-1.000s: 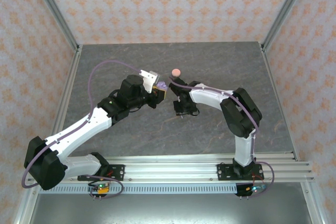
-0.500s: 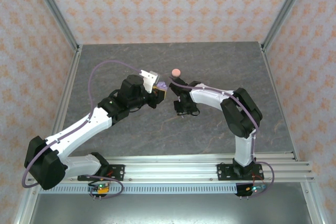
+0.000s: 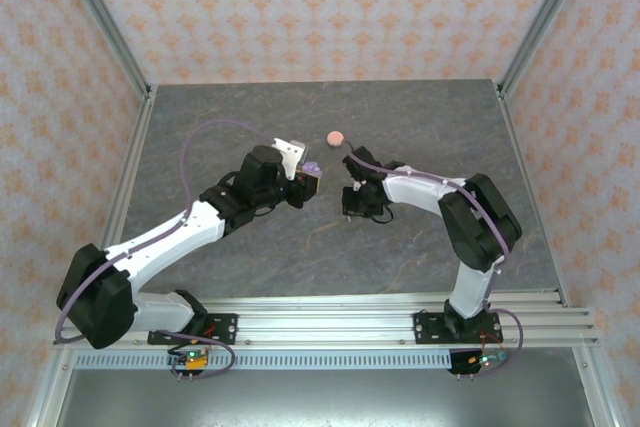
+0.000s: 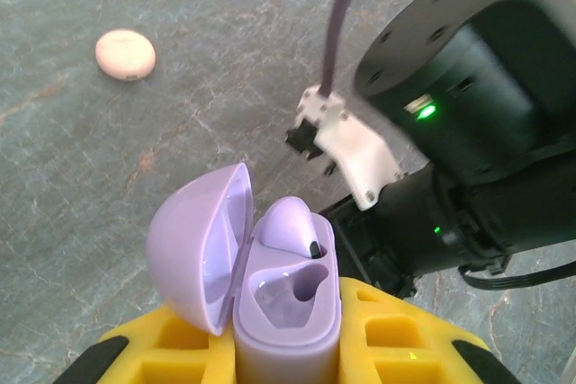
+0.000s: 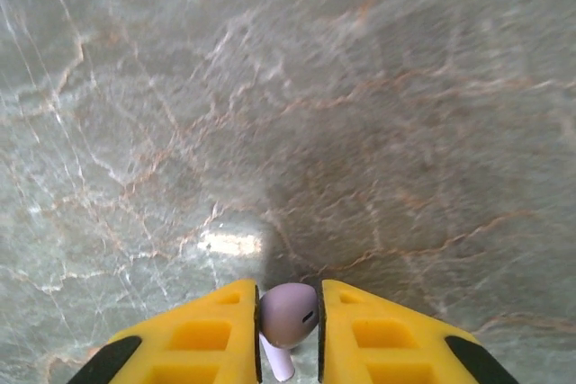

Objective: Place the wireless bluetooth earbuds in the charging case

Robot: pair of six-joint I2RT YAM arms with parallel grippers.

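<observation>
Left claw (image 3: 306, 178): pressed onto the lavender charging case (image 4: 286, 334), its yellow fingers (image 4: 171, 348) on either side of the case's body.
Lavender charging case: upright in the left claw and off the tabletop (image 3: 250, 247), with its lid (image 4: 193, 249) swung open to the left in the left wrist view.
Seated earbud (image 4: 290, 222): lavender, in the farther socket of the open case, rounded head up.
Near socket (image 4: 292, 287): an open hollow just beside the seated earbud.
Right claw (image 5: 288, 321): pinching the held earbud (image 5: 288, 312) between its two yellow pads, which stand close together.
Held earbud: lavender, rounded head toward the fingertips and pale stem pointing back toward the wrist camera. Whether it touches the stone below cannot be told.
Claw positions: in the top view the right claw (image 3: 358, 209) sits near the middle of the tabletop, to the right of the left claw and apart from it, the two arms angled toward each other.
Right arm (image 4: 468, 114): its black wrist with a green light looms just beyond the open case in the left wrist view.
Pink round case (image 3: 336, 137): closed, lying on the tabletop farther back than both claws, touching neither.
Tabletop: grey veined stone.
</observation>
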